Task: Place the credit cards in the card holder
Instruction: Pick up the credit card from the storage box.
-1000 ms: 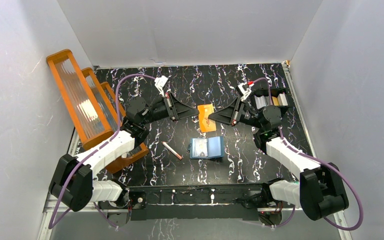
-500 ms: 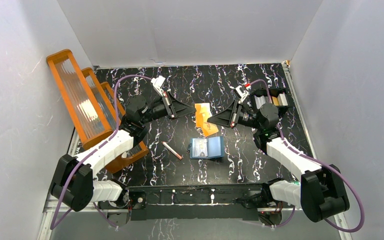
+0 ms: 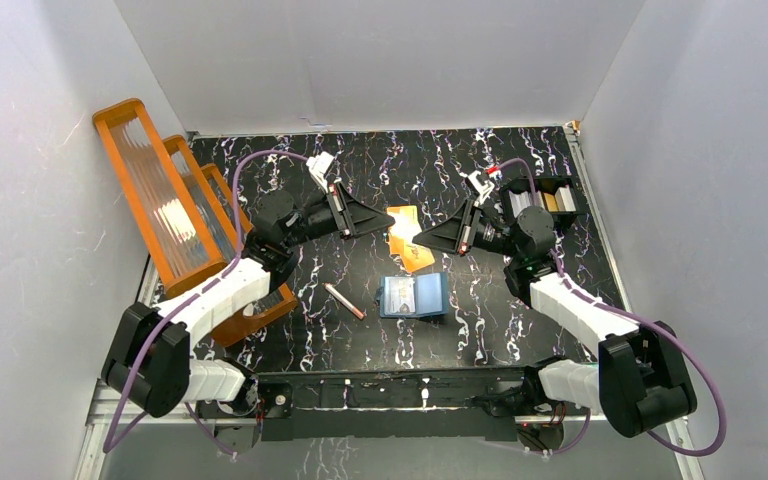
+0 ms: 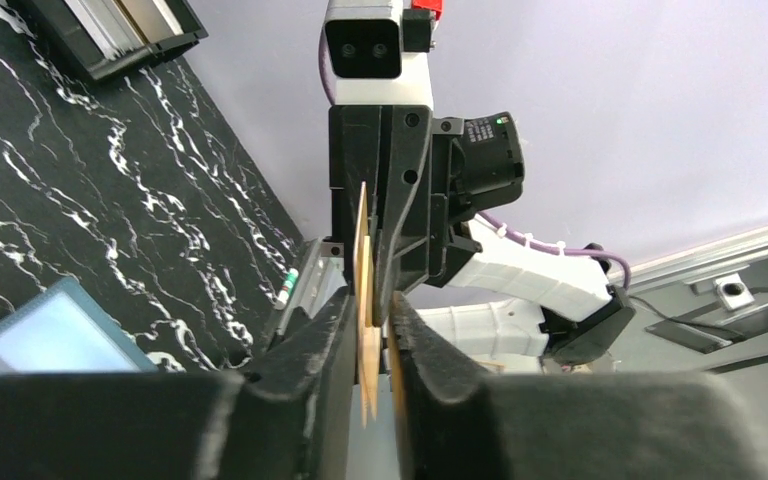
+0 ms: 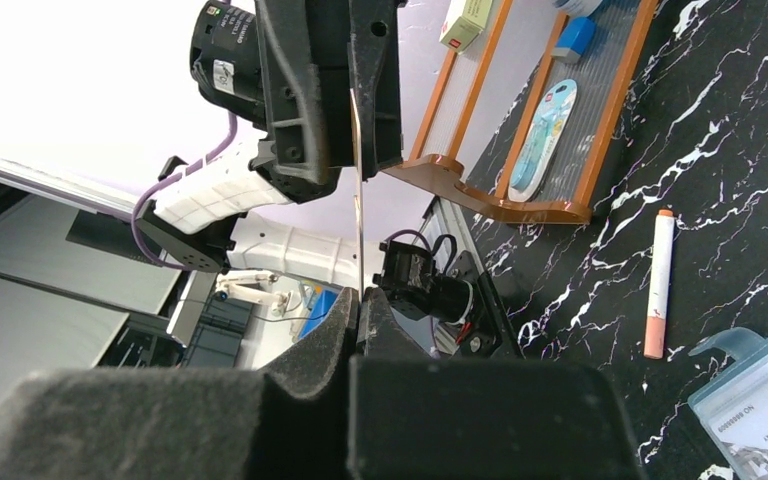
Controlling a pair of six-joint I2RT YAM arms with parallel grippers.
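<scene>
An orange-gold credit card hangs above the table between my two grippers, which face each other. My right gripper is shut on its right end; in the right wrist view the card runs edge-on from my pinched jaws. My left gripper stands slightly open around the other end. In the left wrist view the card sits between the parted fingers with a gap beside it. The teal card holder lies open on the table below, its pockets facing up.
A white marker with an orange-pink end lies left of the card holder. The big orange ribbed rack stands along the left side. A black compartmented tray sits at the back right. A further orange sliver shows just under the held card.
My right gripper has closed on the card. My left gripper, shut on it before, has parted its jaws. The card has shifted slightly left and tilted.
</scene>
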